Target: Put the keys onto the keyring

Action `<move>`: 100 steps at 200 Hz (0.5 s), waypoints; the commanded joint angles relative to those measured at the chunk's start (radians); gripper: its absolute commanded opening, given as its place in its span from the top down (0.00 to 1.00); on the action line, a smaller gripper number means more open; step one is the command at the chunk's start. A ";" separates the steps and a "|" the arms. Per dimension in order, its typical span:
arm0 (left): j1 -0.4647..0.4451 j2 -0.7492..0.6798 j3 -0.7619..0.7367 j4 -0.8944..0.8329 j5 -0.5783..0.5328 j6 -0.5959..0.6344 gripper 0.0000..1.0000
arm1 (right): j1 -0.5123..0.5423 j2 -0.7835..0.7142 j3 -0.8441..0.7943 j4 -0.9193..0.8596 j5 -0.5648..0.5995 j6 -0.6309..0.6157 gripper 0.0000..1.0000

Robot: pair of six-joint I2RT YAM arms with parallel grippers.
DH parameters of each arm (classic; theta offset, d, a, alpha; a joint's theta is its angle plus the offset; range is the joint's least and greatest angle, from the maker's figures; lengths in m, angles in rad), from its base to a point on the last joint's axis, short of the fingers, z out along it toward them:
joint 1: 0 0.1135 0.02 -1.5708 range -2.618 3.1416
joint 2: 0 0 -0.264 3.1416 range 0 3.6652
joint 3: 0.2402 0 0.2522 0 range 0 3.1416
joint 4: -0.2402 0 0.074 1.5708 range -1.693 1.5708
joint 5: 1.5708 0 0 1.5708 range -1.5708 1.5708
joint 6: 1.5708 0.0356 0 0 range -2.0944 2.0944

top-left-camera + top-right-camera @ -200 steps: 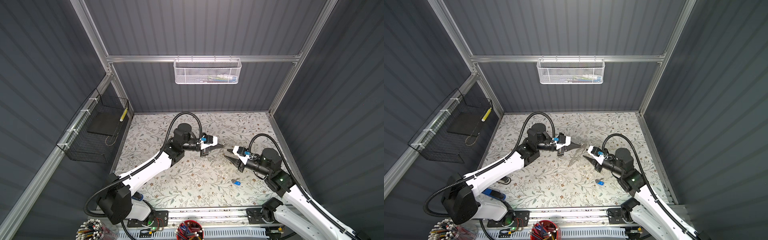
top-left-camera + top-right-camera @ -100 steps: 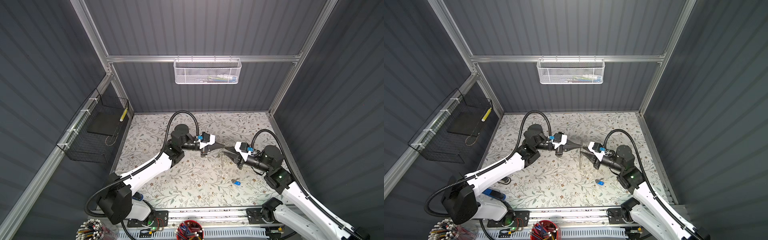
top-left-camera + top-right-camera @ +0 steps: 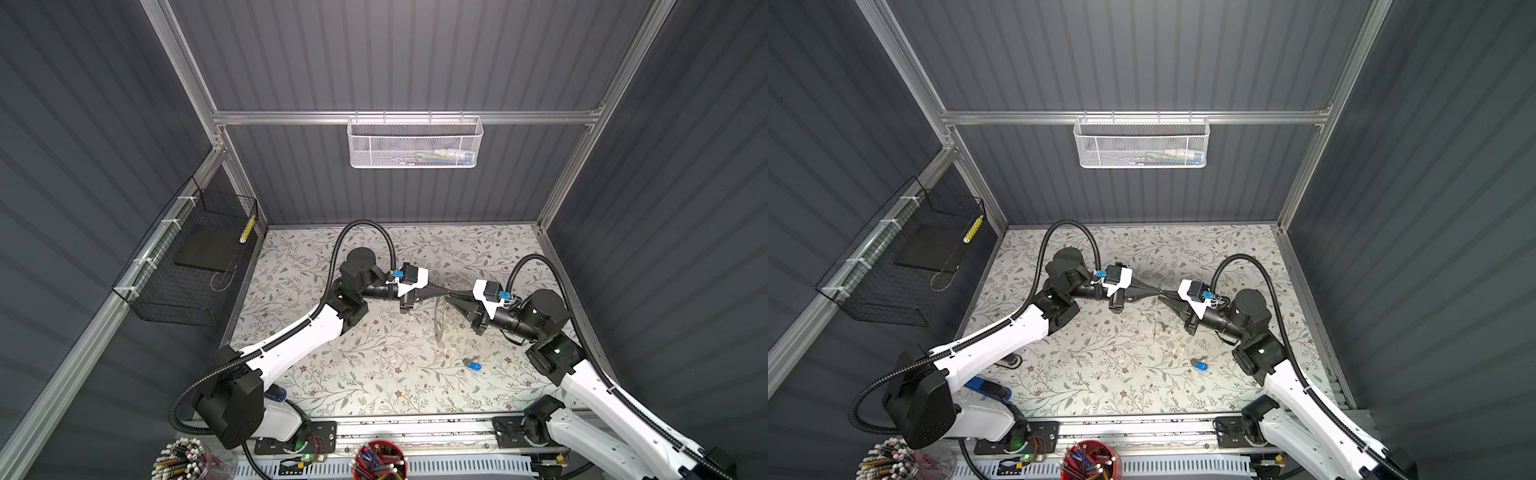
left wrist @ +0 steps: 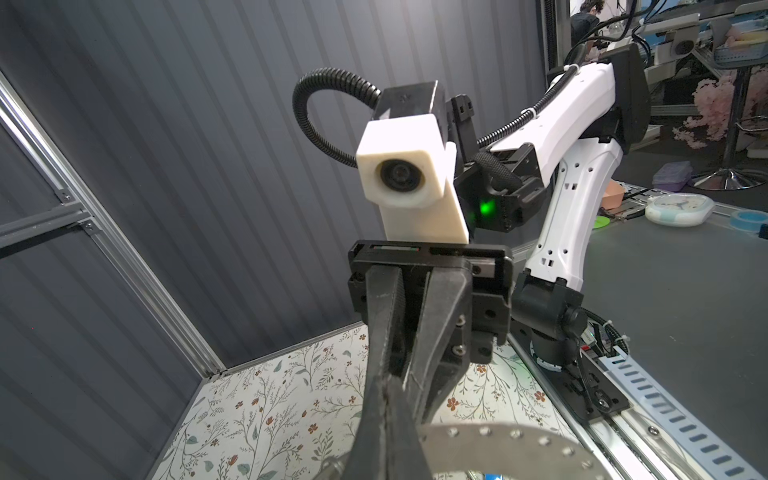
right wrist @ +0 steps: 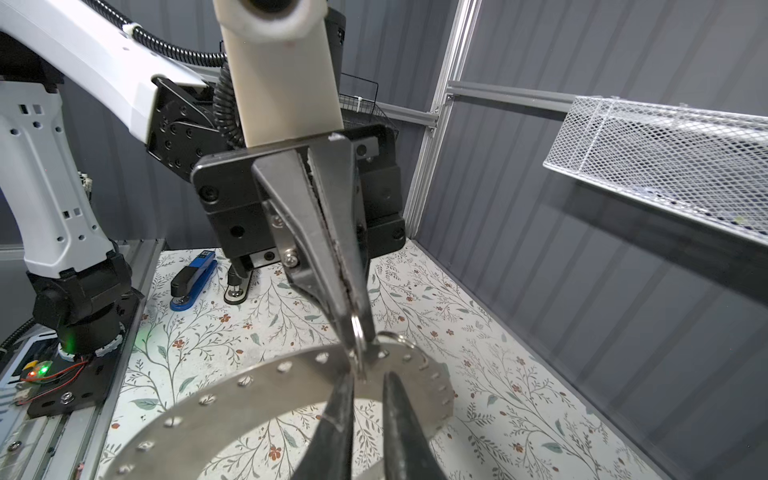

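The keyring [image 3: 438, 322] is a large flat grey ring with small holes. It hangs edge-on above the table in both top views and shows broad in the right wrist view [image 5: 257, 386]. My left gripper [image 3: 444, 294] is shut on its band [image 4: 498, 440], together with a small wire ring [image 5: 360, 336]. My right gripper [image 5: 368, 378] faces it tip to tip. Its jaws stand a narrow gap apart just in front of the band, and I see nothing pinched between them. One key with a bright blue tag [image 3: 473, 366] lies on the floral table, near the right arm.
A blue-and-black stapler [image 5: 193, 282] and a small black tool [image 5: 237, 286] lie by the left arm's base. On the back wall hangs a white mesh basket [image 3: 415, 143], on the left wall a black wire basket [image 3: 187, 266]. Pen cups [image 3: 380, 461] stand at the front edge.
The right gripper has moved in toward the left gripper's tips at the keyring, and its jaws have narrowed. The left gripper has stayed shut on the ring, shifting only slightly.
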 commanded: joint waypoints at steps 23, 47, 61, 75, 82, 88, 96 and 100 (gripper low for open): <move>-0.001 0.010 0.005 0.053 0.028 -0.029 1.00 | -0.002 0.022 0.031 0.055 -0.040 0.027 0.84; -0.001 0.016 0.005 0.064 0.031 -0.040 1.00 | -0.002 0.023 0.031 0.066 -0.042 0.030 0.86; -0.001 0.018 0.004 0.072 0.033 -0.047 1.00 | -0.001 0.019 0.024 0.081 -0.036 0.038 0.86; -0.001 0.017 0.003 0.073 0.032 -0.047 1.00 | -0.001 0.011 0.016 0.096 -0.029 0.043 0.86; -0.001 0.017 0.001 0.072 0.031 -0.047 1.00 | -0.002 0.008 0.015 0.097 -0.028 0.045 0.84; -0.001 0.017 0.000 0.073 0.028 -0.047 1.00 | -0.001 0.005 0.015 0.097 -0.029 0.048 0.81; -0.001 0.017 0.000 0.070 0.029 -0.045 1.00 | -0.002 0.001 0.013 0.096 -0.027 0.051 0.79; 0.000 0.017 0.001 0.070 0.028 -0.045 1.00 | -0.002 -0.001 0.012 0.096 -0.027 0.051 0.78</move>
